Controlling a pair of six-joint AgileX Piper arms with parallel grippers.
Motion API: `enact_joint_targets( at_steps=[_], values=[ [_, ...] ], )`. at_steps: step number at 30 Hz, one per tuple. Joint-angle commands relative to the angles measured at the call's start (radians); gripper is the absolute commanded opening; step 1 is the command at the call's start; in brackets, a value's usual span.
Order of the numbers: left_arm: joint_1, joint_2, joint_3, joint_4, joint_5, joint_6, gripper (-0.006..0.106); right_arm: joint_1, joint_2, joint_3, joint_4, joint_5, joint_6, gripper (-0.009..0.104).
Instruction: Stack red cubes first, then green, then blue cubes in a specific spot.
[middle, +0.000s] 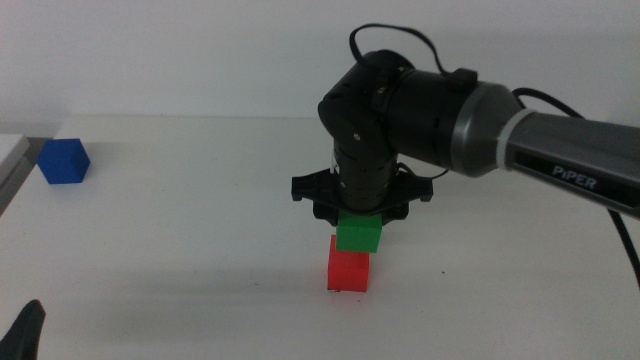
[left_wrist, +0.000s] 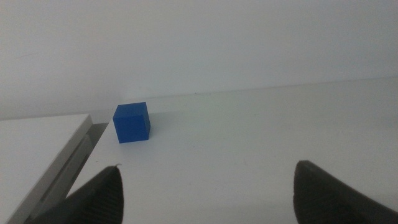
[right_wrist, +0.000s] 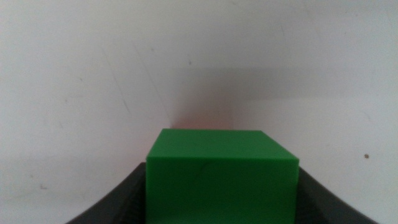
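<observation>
**Ana:** White table (middle: 180, 250), white wall behind, and right at the centre of it the green cube (middle: 358, 235) is held above the red cube (middle: 349, 270), a touch off to one side and not quite square with it.

**Ben:** So we're in the middle step, I'd say. Red is down as the base, green is going on. Is it actually resting there?

**Ana:** From the middle view the two faces look to be touching, but there's still air between them. The right gripper (middle: 360, 215) has its jaws pinching the green cube from either side; the right wrist view shows them hugging the block, with a reddish glow on the table just beyond it.

**Ben:** What does the next move call for?

**Ana:** My read: settle it, release cleanly, lift straight up so the offset block doesn't get dragged off.

**Ben:** And the pose?

**Ana:** Right arm reaches in from the right, wrist bent to point straight down over the red cube.

**Ben:** Blue?

**Ana:** The blue cube (middle: 64, 161) is well apart, far left near the table edge. The left gripper (left_wrist: 205, 186) waits well above table height, jaws spread wide, holding nothing.
</observation>
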Motion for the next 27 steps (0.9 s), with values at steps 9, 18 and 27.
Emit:
enact_joint_targets(
  at_steps=[9, 18, 27],
  values=[
    [0.000, -0.004, 0.001, -0.002, -0.014, -0.001, 0.094, 0.003, 0.028, -0.014, -0.012, 0.001, 0.019, 0.007],
    [0.000, -0.004, 0.001, -0.002, -0.014, -0.001, 0.094, 0.017, 0.028, -0.014, -0.025, -0.006, 0.046, 0.007],
    [0.000, -0.004, 0.001, -0.002, -0.014, -0.001, 0.094, 0.024, 0.030, -0.001, -0.034, -0.014, 0.073, 0.007]
  ],
)
